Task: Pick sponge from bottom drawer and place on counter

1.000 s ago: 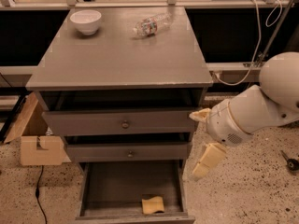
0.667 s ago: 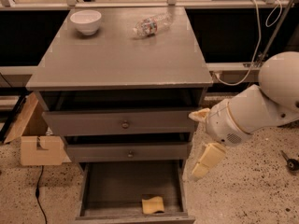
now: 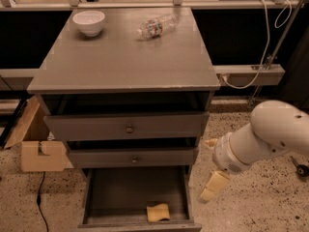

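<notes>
The yellow sponge [image 3: 158, 211] lies slightly curled at the front right of the bottom drawer [image 3: 128, 192], which is pulled open. The grey counter [image 3: 125, 59] is the cabinet's top. My gripper [image 3: 212, 164] hangs to the right of the cabinet, outside the drawer, level with the middle drawer's front and above and to the right of the sponge. Its two pale fingers [image 3: 214, 185] are spread apart and hold nothing.
A white bowl [image 3: 88, 22] and a lying plastic bottle [image 3: 154, 27] sit at the back of the counter. The two knobbed upper drawers [image 3: 129, 128] are pulled out slightly. A tan cardboard box [image 3: 41, 153] stands on the speckled floor at the left. Cables hang at the back right.
My gripper and arm have moved down and slightly to the right beside the cabinet. The sponge and drawer have not moved.
</notes>
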You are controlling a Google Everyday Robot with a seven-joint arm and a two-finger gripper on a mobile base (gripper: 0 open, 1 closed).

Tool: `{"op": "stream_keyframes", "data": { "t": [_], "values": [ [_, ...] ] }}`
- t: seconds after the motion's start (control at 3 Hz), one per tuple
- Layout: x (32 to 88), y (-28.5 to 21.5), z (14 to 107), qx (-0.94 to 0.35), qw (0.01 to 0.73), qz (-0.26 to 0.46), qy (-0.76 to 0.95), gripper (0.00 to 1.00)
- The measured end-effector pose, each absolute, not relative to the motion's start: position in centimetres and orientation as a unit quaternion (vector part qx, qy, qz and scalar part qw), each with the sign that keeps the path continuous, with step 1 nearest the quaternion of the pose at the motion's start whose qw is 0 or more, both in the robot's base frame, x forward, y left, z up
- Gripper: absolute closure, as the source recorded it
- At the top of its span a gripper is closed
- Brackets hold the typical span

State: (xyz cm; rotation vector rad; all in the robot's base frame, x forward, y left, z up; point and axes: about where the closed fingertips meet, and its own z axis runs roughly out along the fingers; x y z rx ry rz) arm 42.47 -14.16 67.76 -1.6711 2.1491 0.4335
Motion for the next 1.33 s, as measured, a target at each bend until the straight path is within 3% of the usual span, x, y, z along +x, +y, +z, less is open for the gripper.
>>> {"op": "stream_keyframes", "data": {
  "t": [0.67,1.0,1.33],
  "values": [
    [43.5,-14.0,53.1,-0.582,0.201,0.174,0.768,0.0],
    [44.9,-10.0,46.0,-0.584,0.221,0.196,0.756,0.0],
    [44.9,-10.0,46.0,-0.584,0.221,0.196,0.756,0.0]
  ]
}}
